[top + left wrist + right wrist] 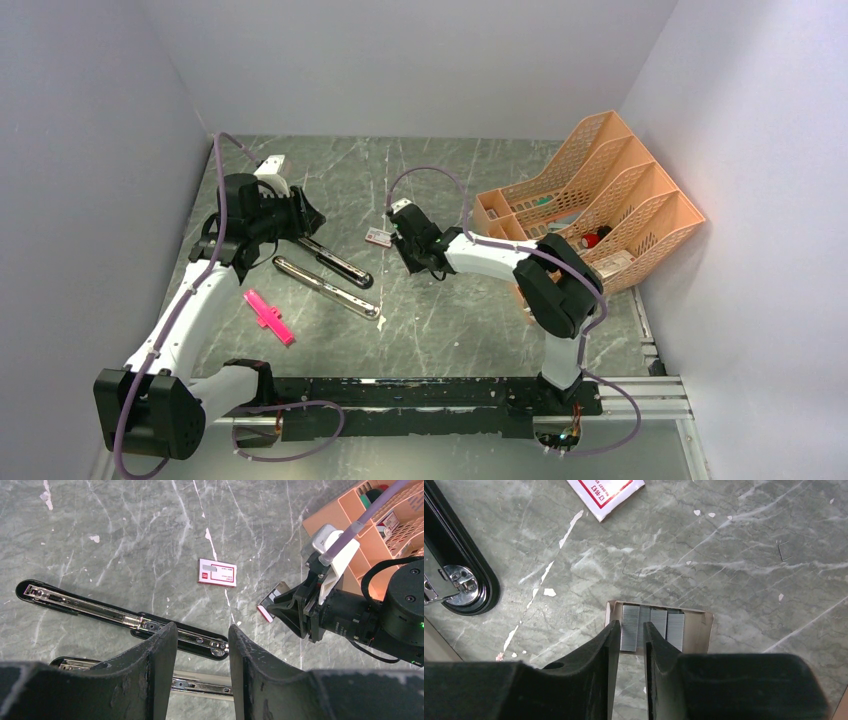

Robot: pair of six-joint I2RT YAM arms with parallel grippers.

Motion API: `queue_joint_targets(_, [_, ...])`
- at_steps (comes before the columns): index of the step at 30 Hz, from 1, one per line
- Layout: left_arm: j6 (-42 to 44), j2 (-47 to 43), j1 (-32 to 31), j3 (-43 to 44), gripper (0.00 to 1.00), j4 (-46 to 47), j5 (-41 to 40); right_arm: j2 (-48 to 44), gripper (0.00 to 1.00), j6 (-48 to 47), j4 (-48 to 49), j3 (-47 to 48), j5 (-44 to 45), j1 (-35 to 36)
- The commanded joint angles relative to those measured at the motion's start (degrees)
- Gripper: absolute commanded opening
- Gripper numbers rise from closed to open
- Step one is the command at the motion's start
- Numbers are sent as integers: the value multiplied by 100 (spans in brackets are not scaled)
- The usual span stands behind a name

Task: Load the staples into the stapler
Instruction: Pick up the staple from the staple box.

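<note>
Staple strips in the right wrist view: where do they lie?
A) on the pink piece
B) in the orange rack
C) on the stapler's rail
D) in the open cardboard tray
D: the staple strips lie side by side in the cardboard tray.

The table [125, 530] is dark grey-green, marbled with white veins and flecks. Between the black fingers of the right gripper [630, 626], the staples [676, 630] are silvery-grey, finely lined strips in a tan cardboard tray [699, 632]. Beyond those fingertips lies a white box [606, 495] printed in red. Ahead of the equally black left gripper [202, 629], the stapler [100, 611] is glossy black with a chrome rail. Far past both, the organiser [600, 190] seems peach-orange with a lattice pattern.
</note>
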Motion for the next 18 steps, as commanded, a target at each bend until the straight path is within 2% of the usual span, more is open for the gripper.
queue_joint_targets(1, [35, -14, 78, -40, 47, 139, 154, 26, 29, 8, -32, 90, -73, 2])
queue_joint_targets(18, [35, 3, 75, -44, 47, 127, 171, 138, 33, 21, -60, 99, -92, 4])
